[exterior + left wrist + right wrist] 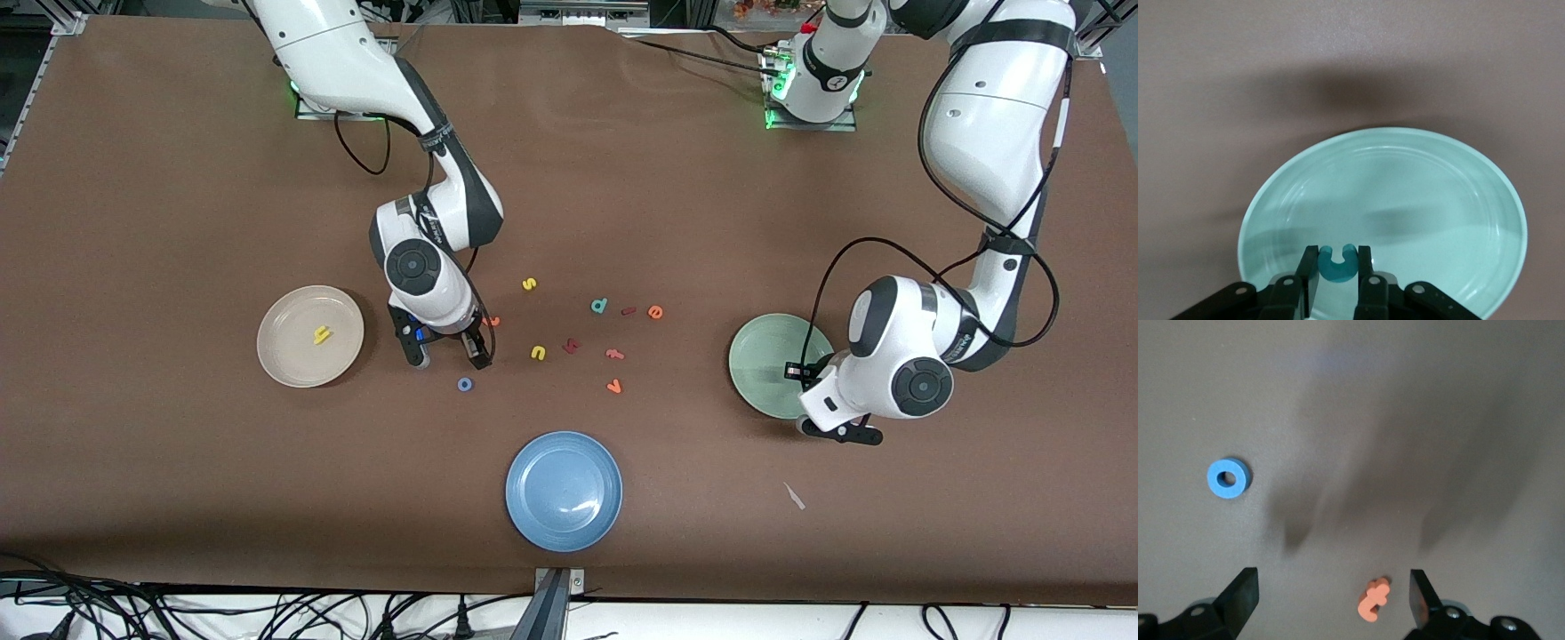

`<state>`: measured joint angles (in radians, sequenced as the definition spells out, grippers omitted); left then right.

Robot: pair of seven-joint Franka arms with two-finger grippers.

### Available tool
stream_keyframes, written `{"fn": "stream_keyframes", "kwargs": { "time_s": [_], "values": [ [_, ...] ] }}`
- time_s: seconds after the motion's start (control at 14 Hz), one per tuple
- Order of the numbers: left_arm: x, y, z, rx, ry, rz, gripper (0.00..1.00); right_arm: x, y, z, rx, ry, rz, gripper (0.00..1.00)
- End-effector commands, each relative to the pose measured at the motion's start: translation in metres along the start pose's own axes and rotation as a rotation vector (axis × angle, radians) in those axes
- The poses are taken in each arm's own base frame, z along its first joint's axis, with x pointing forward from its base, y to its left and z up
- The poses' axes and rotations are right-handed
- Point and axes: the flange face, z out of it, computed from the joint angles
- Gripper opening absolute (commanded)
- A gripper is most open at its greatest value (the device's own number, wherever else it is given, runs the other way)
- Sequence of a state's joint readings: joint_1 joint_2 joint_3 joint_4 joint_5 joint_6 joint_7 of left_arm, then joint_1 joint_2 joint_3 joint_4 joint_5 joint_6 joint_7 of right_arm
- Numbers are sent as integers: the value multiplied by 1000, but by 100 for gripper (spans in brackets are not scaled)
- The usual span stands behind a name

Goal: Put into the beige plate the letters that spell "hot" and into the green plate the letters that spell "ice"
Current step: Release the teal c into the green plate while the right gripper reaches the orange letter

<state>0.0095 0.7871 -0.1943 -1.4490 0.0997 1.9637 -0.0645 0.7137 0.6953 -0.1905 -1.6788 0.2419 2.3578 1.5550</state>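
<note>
My left gripper [796, 372] hangs low over the green plate [757, 354] near its rim, shut on the teal c [1338, 268]; the plate [1425, 193] holds no letters. My right gripper [447, 354] stands open just above the table beside the beige plate [289, 356], its fingers either side of the orange t [1373, 599], which peeks out by one finger [494, 321]. The blue o [464, 384] [1228, 478] lies a little nearer the front camera. The yellow h [322, 335] lies in the beige plate. The dark red i [629, 311] and orange e [655, 311] lie mid-table.
Loose letters lie between the arms: yellow s [529, 284], teal d [599, 306], yellow n [538, 353], a chunkier dark red letter [571, 345], an orange f-like letter [614, 355] and an orange v [613, 386]. A blue plate [564, 491] sits nearest the front camera.
</note>
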Motion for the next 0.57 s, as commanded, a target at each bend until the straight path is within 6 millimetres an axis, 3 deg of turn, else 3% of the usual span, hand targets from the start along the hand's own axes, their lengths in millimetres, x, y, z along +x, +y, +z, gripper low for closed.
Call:
{"fn": "stream_keyframes", "kwargs": {
  "time_s": [0.0,0.21,0.5],
  "values": [
    [7,4,14,-30,21,-3,0,-20,-4,-3,11,-19,51,100],
    [7,3,8,-29,29,-5,0,-37,2,2,11,-18,70,100],
    [7,5,7,-31,29,-51,0,-31,18,13,25,-11,84,100]
  ]
}}
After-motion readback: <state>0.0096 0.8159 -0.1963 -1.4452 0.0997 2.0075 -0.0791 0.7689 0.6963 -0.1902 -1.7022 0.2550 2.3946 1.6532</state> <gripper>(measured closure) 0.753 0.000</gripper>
